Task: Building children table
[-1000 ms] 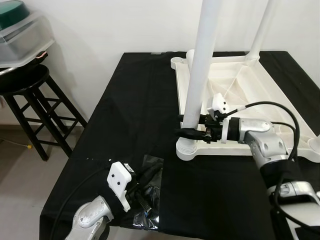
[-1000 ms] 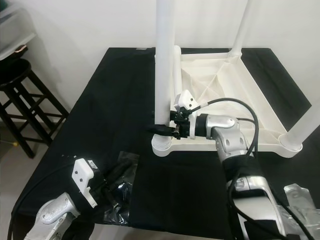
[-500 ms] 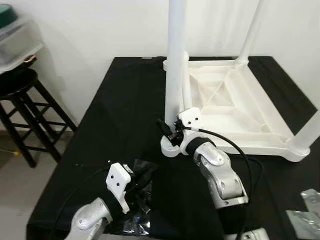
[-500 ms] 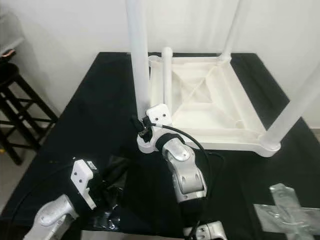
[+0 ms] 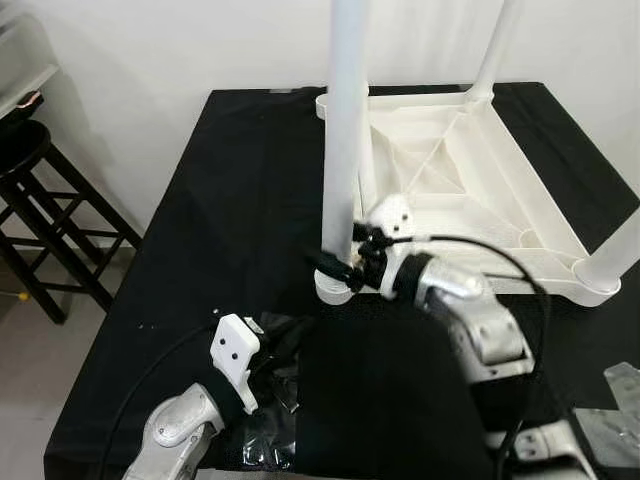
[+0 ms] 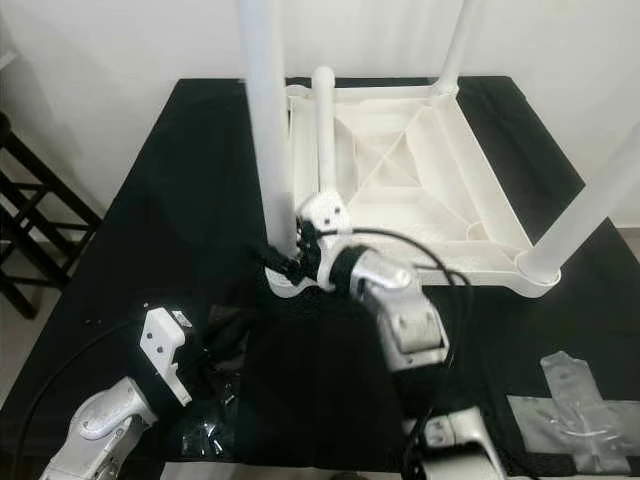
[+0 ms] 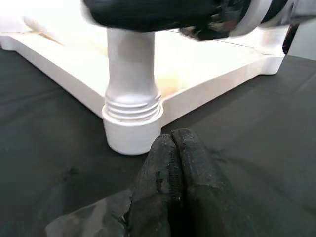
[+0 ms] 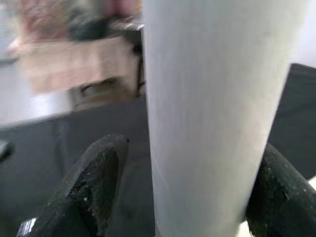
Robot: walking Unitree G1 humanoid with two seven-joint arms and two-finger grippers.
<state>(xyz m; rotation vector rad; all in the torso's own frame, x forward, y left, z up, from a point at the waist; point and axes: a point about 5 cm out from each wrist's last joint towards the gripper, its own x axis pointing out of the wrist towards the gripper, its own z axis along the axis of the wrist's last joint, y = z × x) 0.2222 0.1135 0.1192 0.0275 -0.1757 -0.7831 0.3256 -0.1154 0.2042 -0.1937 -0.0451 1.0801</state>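
Observation:
The white children's table (image 5: 470, 190) lies upside down on the black-covered table, with its legs pointing up. My right gripper (image 5: 335, 266) is at the foot of the near-left leg (image 5: 345, 130), just above its threaded socket (image 7: 131, 123). Its black fingers (image 8: 98, 173) sit on either side of the leg and are open around it. My left gripper (image 7: 173, 163) is shut with nothing between its fingers. It rests low on the cloth a short way in front of that socket, beside a crinkled clear plastic bag (image 5: 270, 425).
Two more legs stand at the far right corner (image 5: 495, 45) and the near right corner (image 5: 620, 250). A loose white tube (image 6: 323, 130) lies along the frame's left side. A black stool (image 5: 35, 190) stands off the table's left edge. Silver tape (image 6: 575, 400) lies at the near right.
The camera view has shifted. My right forearm has swung around the leg's base while its gripper stayed at the leg. My left gripper has stayed by the plastic bag.

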